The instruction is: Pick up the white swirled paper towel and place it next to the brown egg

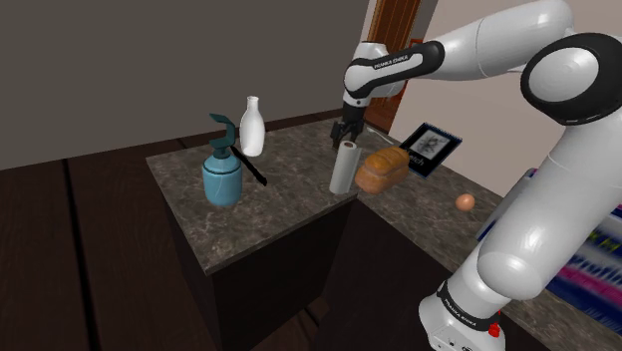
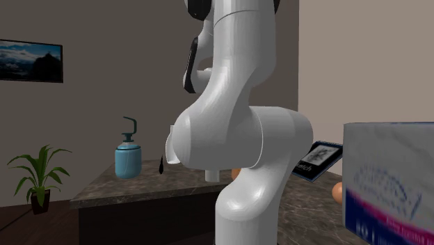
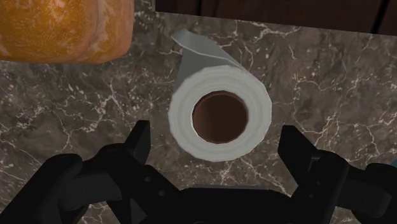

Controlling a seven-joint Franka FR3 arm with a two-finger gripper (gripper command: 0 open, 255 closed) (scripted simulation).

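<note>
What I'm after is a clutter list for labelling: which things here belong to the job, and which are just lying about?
Job: white paper towel roll; brown egg; gripper, open just above the roll.

Lying about: bread loaf; blue soap dispenser; white bottle; framed picture.
</note>
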